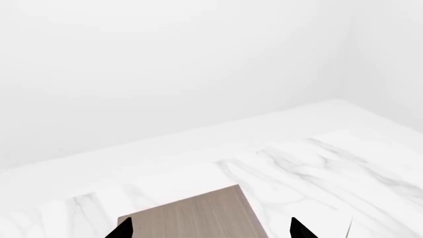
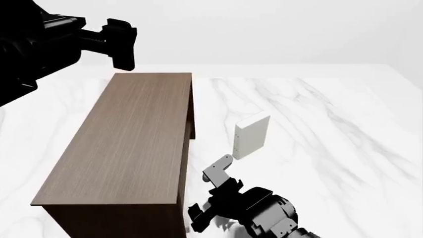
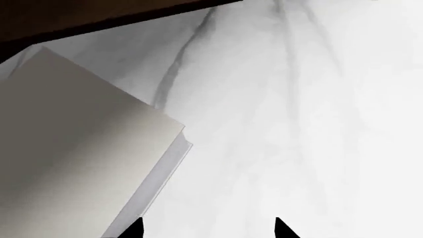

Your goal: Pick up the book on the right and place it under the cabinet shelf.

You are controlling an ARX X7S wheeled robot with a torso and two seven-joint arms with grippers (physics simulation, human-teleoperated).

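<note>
The book (image 2: pixel 252 135) is pale grey-white and stands upright on the marble table, just right of the cabinet shelf (image 2: pixel 126 139), a long dark brown wood box. My right gripper (image 2: pixel 210 192) is open and empty, low by the cabinet's near right corner, just in front of the book. In the right wrist view the book's broad face (image 3: pixel 73 148) fills one side, its thin edge beside one fingertip of the open gripper (image 3: pixel 208 229), with the dark cabinet (image 3: pixel 79 15) beyond. My left gripper (image 2: pixel 122 44) is open and empty, high over the cabinet's far end (image 1: pixel 191 213).
The white marble table (image 2: pixel 317 129) stretches right of the book and past the cabinet to a plain white wall. The table's far edge and corner show in the left wrist view (image 1: pixel 343 101). No second book shows.
</note>
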